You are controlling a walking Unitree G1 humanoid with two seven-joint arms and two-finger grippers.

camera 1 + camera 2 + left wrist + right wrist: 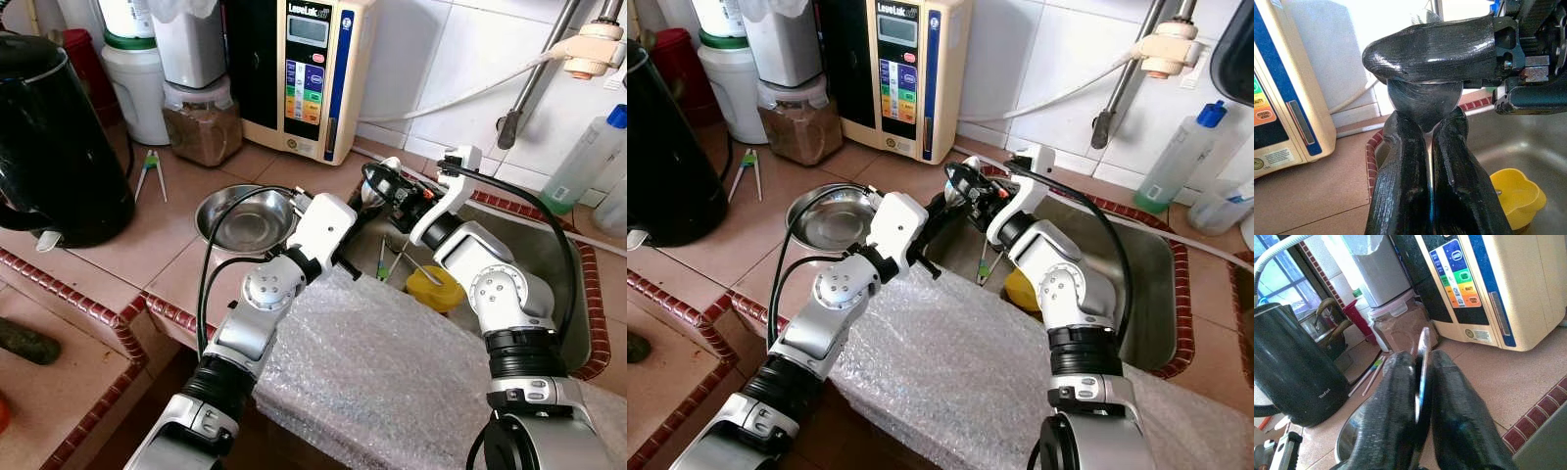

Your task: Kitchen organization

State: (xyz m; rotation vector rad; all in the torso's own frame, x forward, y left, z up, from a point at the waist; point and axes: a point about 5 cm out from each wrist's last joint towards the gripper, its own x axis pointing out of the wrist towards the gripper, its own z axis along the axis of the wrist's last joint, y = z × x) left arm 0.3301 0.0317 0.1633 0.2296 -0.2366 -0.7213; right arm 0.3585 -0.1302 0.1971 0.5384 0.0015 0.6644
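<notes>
Spoon (1422,105) pinched by both hands — tiled counter (147,235), steel sink (1136,294)

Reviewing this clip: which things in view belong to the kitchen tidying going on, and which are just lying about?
In the job:
left gripper and right gripper, both shut on the metal utensil
sink and steel bowl, likely

Lying about:
black kettle
water machine
jar of brown powder
bubble wrap
yellow cup
</notes>
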